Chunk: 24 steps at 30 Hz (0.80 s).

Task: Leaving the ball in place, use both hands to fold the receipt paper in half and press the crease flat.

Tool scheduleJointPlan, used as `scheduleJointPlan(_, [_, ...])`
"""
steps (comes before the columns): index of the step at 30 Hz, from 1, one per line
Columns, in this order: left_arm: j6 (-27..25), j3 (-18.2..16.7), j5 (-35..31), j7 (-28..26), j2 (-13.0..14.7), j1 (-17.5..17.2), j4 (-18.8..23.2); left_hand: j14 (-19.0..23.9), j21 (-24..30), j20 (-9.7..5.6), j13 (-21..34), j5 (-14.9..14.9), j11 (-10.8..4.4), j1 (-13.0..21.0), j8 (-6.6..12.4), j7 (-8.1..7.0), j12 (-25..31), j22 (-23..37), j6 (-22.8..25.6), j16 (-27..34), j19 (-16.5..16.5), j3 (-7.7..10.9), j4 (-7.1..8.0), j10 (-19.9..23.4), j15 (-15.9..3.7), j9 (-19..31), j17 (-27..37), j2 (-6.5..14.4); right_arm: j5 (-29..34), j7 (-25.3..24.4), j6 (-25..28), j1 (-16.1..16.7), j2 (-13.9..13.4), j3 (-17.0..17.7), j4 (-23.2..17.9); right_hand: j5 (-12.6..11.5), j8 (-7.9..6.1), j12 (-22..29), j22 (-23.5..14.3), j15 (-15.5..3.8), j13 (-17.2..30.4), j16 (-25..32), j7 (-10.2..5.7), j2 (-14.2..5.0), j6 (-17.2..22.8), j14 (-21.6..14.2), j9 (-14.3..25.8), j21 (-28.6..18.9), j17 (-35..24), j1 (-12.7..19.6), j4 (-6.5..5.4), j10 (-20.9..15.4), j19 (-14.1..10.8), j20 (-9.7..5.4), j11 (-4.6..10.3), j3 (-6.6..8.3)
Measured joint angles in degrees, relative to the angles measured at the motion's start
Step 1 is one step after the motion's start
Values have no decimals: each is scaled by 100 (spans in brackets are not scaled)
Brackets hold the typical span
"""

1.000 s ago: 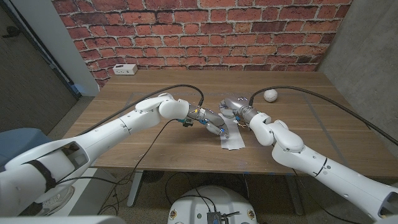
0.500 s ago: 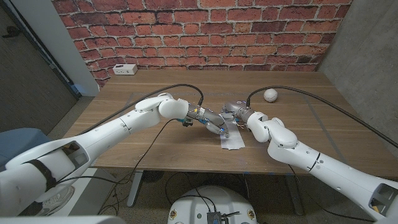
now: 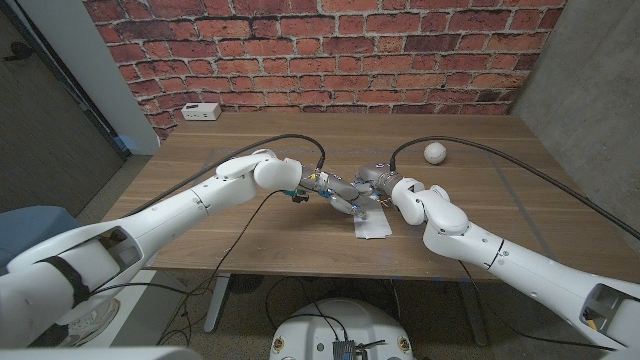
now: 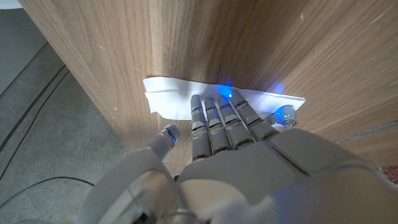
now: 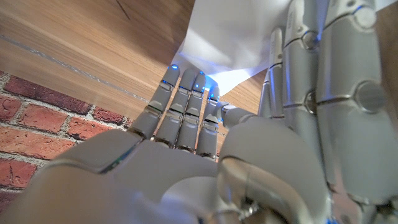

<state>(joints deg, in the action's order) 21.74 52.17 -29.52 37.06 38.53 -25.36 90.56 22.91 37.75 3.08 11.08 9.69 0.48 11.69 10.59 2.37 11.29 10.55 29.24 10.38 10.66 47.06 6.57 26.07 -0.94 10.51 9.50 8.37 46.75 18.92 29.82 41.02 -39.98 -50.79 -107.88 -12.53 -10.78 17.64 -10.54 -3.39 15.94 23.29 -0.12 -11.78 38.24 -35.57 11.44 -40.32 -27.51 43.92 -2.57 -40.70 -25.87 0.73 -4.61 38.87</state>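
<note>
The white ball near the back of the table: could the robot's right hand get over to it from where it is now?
Probably yes: bare table lies between the right hand and the ball, though that hand is busy at the receipt paper.

One receipt paper [image 3: 374, 226]; one ball [image 3: 434, 153]; one white box [image 3: 202, 111].

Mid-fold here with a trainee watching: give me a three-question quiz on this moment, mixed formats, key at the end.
1. True or false: the white ball is touching the receipt paper.
2. Which hands have fingers on the paper? A. left hand only B. right hand only C. both
3. Fill in: on the table's far left corner, by the brick wall, sits a small white ____.

Key: 1 false, it lies apart, to the right; 2 C; 3 box.
</note>
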Motion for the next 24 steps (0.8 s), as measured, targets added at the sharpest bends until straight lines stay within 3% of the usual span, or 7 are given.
scheduleJointPlan(11, [41, 15, 12, -4, -24, 45, -75, 0, 0, -1, 0, 0, 0, 0, 0, 0, 0, 11, 0, 0, 2, 24, -24, 0, 0, 0, 2, 0, -303, -307, 23, 83, -103, 204, -91, 0, -26, 12, 1, 12, -26, 0, 54, 1, 118, -58, 0, -60, 0, -1, -22, -84, -2, 1, -47, 18])
scheduleJointPlan(17, [74, 36, 26, 15, -63, 92, -147, 0, 2, -3, 0, 0, 0, -22, 0, 11, 1, 9, -10, 0, 4, 47, -1, 0, 0, 0, 8, 23, -427, -571, 32, 170, -205, 380, -200, 0, -70, 61, 1, 22, -12, 35, 94, 69, 282, -273, 0, -164, 1, -69, -93, -261, -139, 49, -51, -53])
scheduleJointPlan(24, [119, 71, 41, 35, -122, 163, -254, 0, 3, -11, 0, 0, -1, -45, 0, 33, 1, 14, -31, 0, 11, 47, -1, 0, 0, 0, 9, 0, -536, -884, -8, 251, -294, 521, -298, 0, -112, 203, -26, 7, 14, 133, 163, 68, 432, -510, 1, -287, 11, -71, -93, -469, -320, 77, -71, -53])
